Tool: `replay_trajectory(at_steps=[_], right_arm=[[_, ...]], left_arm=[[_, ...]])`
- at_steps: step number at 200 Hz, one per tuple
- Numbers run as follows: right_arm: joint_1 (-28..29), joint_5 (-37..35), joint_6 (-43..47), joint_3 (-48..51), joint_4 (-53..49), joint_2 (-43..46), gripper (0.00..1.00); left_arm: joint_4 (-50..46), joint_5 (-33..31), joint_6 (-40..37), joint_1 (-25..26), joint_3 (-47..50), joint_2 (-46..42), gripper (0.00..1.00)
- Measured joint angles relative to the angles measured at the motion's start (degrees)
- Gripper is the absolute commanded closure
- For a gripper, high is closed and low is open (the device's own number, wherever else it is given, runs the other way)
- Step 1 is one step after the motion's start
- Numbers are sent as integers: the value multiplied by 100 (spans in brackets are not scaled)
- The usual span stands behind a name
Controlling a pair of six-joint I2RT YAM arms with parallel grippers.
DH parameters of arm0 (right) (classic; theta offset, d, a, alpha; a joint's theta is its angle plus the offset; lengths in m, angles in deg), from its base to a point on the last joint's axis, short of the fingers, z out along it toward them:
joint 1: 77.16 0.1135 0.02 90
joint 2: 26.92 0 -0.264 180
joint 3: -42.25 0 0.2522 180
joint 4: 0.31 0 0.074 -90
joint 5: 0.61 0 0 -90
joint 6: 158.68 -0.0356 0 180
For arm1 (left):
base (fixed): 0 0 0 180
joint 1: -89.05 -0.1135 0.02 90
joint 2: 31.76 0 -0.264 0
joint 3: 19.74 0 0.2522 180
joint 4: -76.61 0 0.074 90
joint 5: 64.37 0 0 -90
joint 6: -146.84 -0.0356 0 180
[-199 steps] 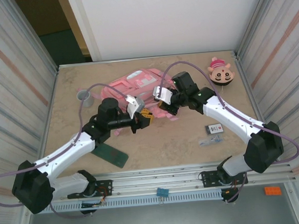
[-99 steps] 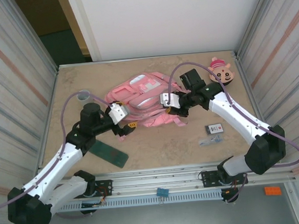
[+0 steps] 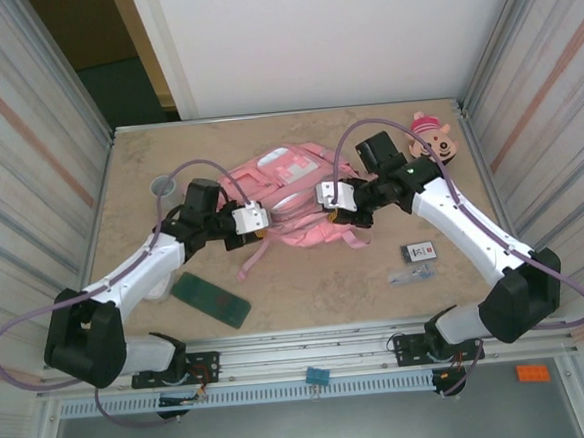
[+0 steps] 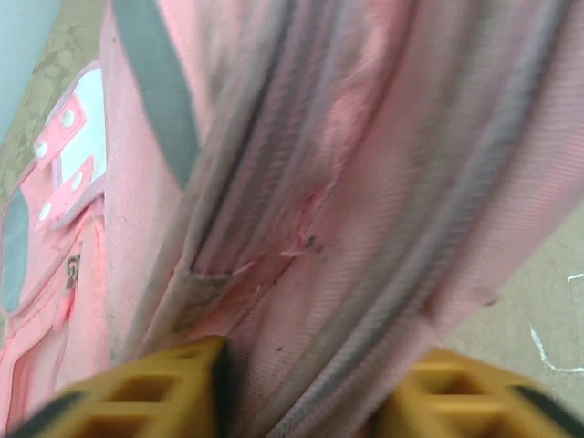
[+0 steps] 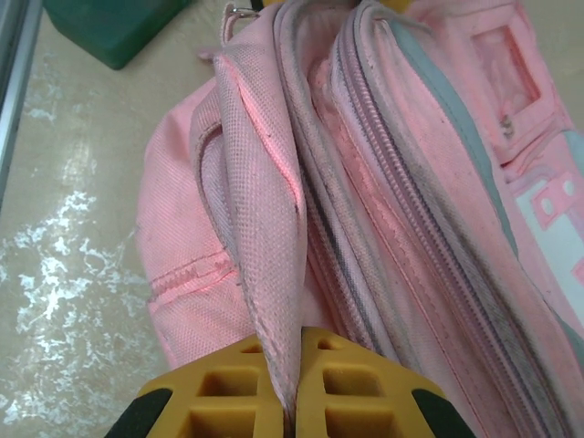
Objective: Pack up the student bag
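Our left fingers [image 3: 260, 232] stand partly apart with a thick ridge of the pink backpack [image 3: 287, 179] bunched between them, the cloth filling the gap and touching both. Our right fingers [image 3: 344, 213] are pressed together on a thin flap at the backpack's near right side. The backpack lies in the middle of the desk [image 3: 318, 297], nearer the far edge than the near one, with a loose strap [image 3: 247, 265] trailing toward the near edge. A plush toy [image 3: 433, 145] sits in the far right corner, a small grey cup [image 3: 161, 189] near the left edge, a flat dark green case [image 3: 210, 298] toward the near left corner, and a small card [image 3: 418, 252] toward the right edge.
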Motion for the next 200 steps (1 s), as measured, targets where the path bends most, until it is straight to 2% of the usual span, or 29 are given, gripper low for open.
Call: replay_trajectory(at_steps=[7, 22, 47, 73, 95, 107, 118, 143, 166, 200], right_arm=[[-85, 28, -50, 0, 48, 20, 100], [-365, 188, -269, 26, 256, 70, 100], [-713, 546, -623, 256, 697, 85, 100], [-802, 769, -874, 479, 990, 48, 100], [-802, 833, -1187, 538, 1110, 9, 66], [-841, 717, -1493, 516, 1233, 9, 55], [-872, 498, -2011, 426, 1285, 11, 47], [-743, -101, -3379, 223, 1244, 205, 37], [-352, -509, -4968, 190, 1032, 651, 37], [116, -496, -7766, 409, 874, 1169, 35]], left_arm=[[-70, 85, -66, 0, -50, 7, 93], [-192, 341, -107, 7, -116, -35, 97], [-273, 629, 205, 44, -109, -221, 98], [-229, 756, 907, 181, 212, -551, 100], [79, 824, 1768, 273, 584, -798, 100], [284, 824, 2267, 310, 769, -866, 100], [511, 817, 2726, 376, 907, -874, 100], [920, 758, 3541, 490, 1056, -863, 100], [1165, 807, 3985, 498, 1128, -804, 100], [1270, 844, 4205, 498, 1187, -796, 100]])
